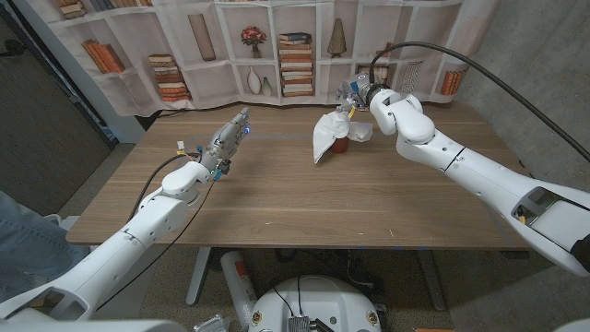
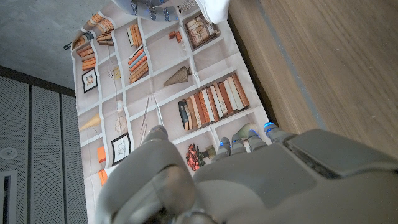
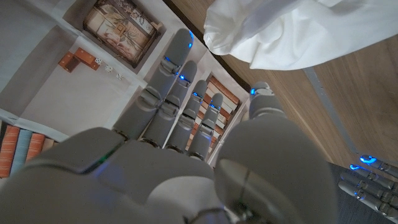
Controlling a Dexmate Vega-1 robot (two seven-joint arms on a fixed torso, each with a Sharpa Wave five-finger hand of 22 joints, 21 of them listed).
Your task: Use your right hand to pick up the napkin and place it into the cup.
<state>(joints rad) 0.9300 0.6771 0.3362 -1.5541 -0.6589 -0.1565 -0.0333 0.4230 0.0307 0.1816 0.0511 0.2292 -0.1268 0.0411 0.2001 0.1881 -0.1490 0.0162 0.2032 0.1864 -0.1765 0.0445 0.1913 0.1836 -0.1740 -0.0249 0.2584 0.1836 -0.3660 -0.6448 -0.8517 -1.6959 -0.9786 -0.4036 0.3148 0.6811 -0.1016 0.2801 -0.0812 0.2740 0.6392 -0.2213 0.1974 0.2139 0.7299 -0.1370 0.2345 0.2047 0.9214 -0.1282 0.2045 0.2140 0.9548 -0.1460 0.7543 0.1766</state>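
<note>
At table's far side, napkin (image 1: 326, 132) drapes over cup (image 1: 340, 145); right hand (image 1: 356, 96) just behind, fingers bent, empty. Push loose cloth down gently, avoid tipping cup.

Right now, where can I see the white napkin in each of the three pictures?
Head view: the napkin sits at the far side of the table, draped over the red cup, just beside the right hand.
Left wrist view: a small white piece of it shows at the picture's edge.
Right wrist view: it fills one corner, beyond the fingers.
Shared landmark: the bookshelf backdrop.
</note>
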